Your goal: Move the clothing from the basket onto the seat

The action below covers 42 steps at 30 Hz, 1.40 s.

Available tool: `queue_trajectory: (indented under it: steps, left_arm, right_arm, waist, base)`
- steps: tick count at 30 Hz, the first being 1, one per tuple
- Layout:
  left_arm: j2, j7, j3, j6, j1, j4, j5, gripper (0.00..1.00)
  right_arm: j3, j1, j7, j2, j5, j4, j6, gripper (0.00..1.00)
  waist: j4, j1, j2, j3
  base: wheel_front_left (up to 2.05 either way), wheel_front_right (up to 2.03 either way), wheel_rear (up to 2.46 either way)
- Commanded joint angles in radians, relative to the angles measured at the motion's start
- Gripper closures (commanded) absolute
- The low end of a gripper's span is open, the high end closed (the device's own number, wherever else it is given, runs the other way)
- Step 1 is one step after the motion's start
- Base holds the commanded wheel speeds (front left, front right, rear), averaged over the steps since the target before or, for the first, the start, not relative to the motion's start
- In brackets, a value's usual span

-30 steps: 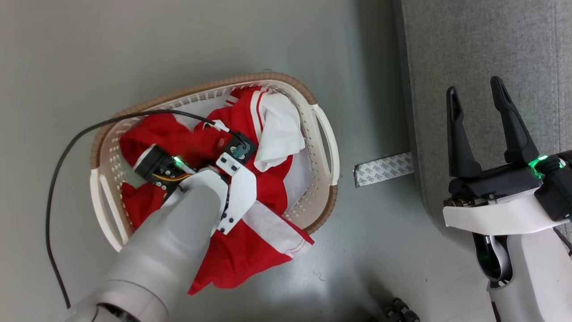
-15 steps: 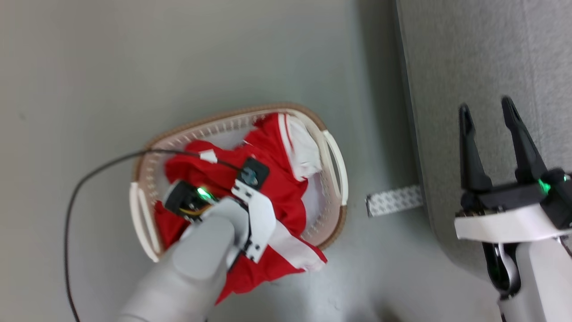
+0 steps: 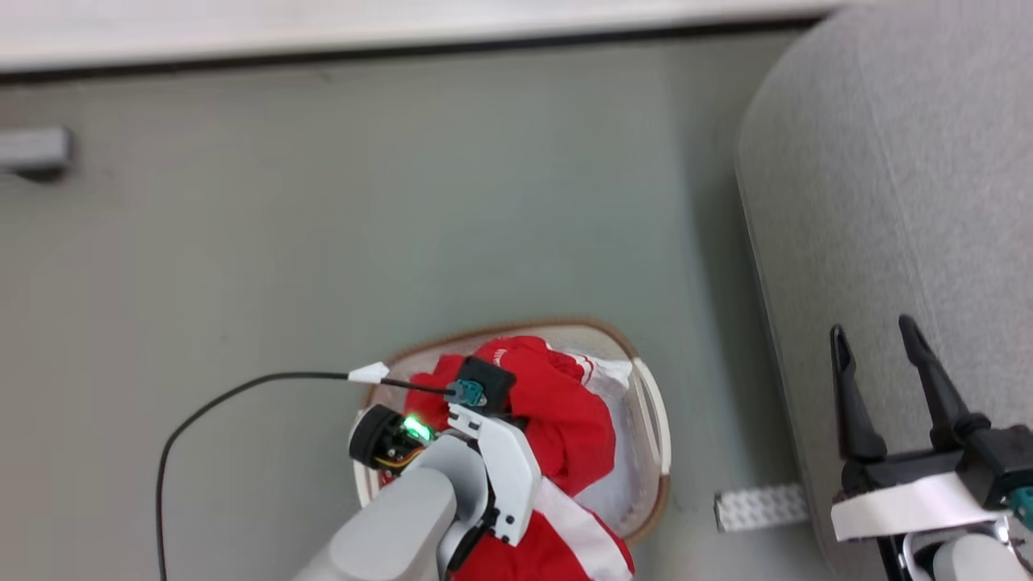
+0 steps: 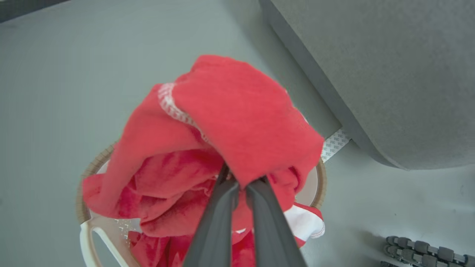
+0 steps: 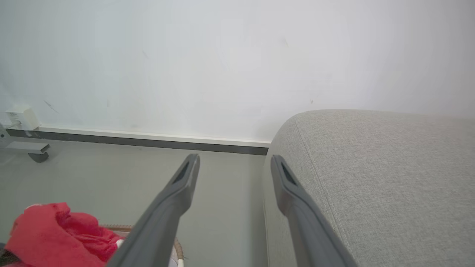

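In the left wrist view my left gripper (image 4: 240,182) is shut on a bunch of the red clothing (image 4: 230,111), which hangs lifted above the basket (image 4: 92,237). More red and white clothing (image 3: 565,411) still fills the cream basket (image 3: 655,420) and spills over its near rim. My left wrist covers that gripper's fingers in the head view. My right gripper (image 3: 871,331) stands open and empty over the edge of the grey seat (image 3: 904,202). In the right wrist view, the right gripper (image 5: 233,159) points toward the wall, with the seat (image 5: 371,167) at right and the clothing (image 5: 52,230) at lower left.
A white tape strip (image 3: 759,508) lies on the floor between basket and seat. A black cable (image 3: 242,383) loops left from my left wrist. The wall and its baseboard (image 3: 403,40) run along the far side, with a small grey bracket (image 3: 32,149) at left. A dark ridged object (image 4: 423,248) lies on the floor.
My left gripper has shut on the red clothing and raised a bunch of it. The head camera has tilted up, so basket and seat sit lower in view. The right gripper stays open.
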State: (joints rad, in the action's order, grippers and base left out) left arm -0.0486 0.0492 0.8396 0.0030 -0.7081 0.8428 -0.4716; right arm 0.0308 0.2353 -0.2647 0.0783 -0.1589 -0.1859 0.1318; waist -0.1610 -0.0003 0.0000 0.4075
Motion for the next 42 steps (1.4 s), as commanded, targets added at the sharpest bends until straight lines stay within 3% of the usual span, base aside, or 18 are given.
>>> queue_trajectory:
  steps: [1,9,20,34,42]
  left_arm:
    - [-0.003,-0.014,-0.007,0.006,0.023,-0.015,-0.025,1.0]
    - [-0.037,-0.083,-0.054,0.041,0.09,-0.133,-0.067,1.0]
    - [-0.162,-0.086,-0.115,0.124,0.205,-0.434,-0.097,1.0]
    - [-0.299,0.036,-0.155,0.218,0.249,-0.803,-0.086,1.0]
    - [-0.318,0.069,-0.147,0.237,0.256,-0.868,-0.082,1.0]
  right_arm:
    - [-0.003,-0.024,0.0,0.004,0.009,-0.004,-0.002,0.0]
    - [-0.005,-0.09,0.0,-0.004,0.03,-0.018,-0.002,0.0]
    - [0.0,-0.189,0.001,-0.013,0.055,-0.039,-0.002,0.0]
    - [0.057,-0.169,0.001,-0.013,0.055,0.018,-0.002,0.0]
    - [0.217,-0.109,0.001,0.051,0.022,0.094,-0.002,0.0]
  waist:
    - [0.046,0.0003,0.0,-0.102]
    - [0.047,0.0003,0.0,-0.236]
    - [0.046,0.0003,0.0,-0.392]
    - [0.038,0.0003,0.0,-0.419]
    - [0.036,0.0003,0.0,-0.426]
  base:
    - [0.0,0.0,0.0]
    - [0.0,0.0,0.0]
    - [0.0,0.0,0.0]
    - [0.0,0.0,0.0]
    - [0.0,0.0,0.0]
